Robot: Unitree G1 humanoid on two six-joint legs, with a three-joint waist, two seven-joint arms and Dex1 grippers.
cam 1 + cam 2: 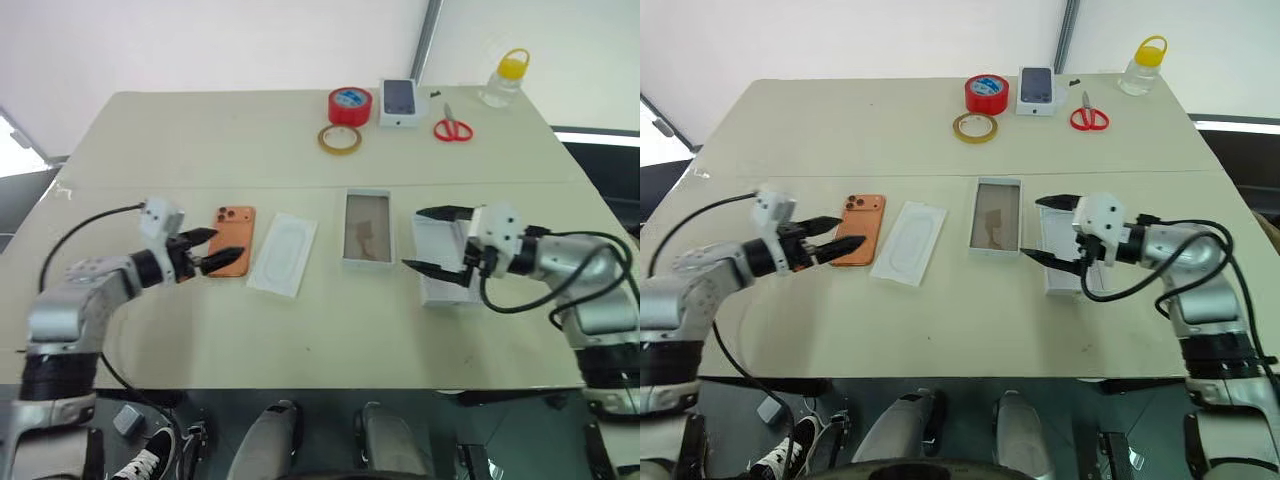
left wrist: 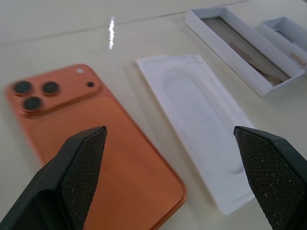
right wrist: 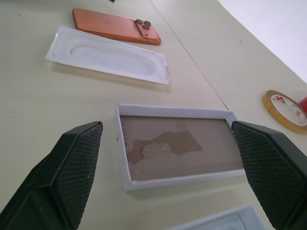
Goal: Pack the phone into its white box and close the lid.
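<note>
Left gripper (image 1: 207,250) gapes over the phone (image 1: 230,255); right gripper (image 1: 435,240), also spread, hovers right of the box (image 1: 367,227).

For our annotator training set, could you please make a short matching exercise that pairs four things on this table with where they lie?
Things:
1. phone
2. white box
3. lid
4. scissors

Places:
A. far edge of the table, beside the small box with a phone picture
B. under the right gripper
C. middle of the table, open, brown floor showing
D. in front of the left gripper

Pairs: 1-D, 2-C, 3-B, 4-A
</note>
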